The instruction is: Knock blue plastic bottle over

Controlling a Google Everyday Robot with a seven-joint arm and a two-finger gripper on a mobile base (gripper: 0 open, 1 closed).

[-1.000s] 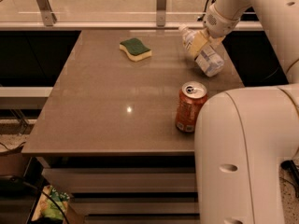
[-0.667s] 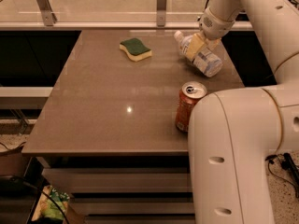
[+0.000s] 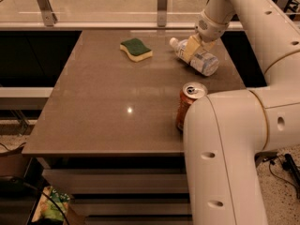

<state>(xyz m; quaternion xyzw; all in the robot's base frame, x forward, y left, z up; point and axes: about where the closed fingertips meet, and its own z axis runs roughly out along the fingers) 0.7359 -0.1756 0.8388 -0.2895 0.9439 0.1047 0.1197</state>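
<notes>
The blue plastic bottle (image 3: 202, 60) lies on its side at the table's far right, white cap pointing left toward the sponge, base toward the right edge. My gripper (image 3: 191, 49) is at the bottle's middle, its cream-coloured fingers (image 3: 189, 50) resting against the bottle. The white arm reaches down to it from the upper right.
An orange soda can (image 3: 188, 104) stands upright near the table's right front, partly behind my arm's large white link (image 3: 225, 153). A green and yellow sponge (image 3: 136, 49) lies at the far middle. The brown table (image 3: 108, 102) has a glass rail behind it.
The bottle has gone from leaning under the gripper to lying flat with its cap to the left. The gripper has shifted slightly left and the arm link in front has moved left.
</notes>
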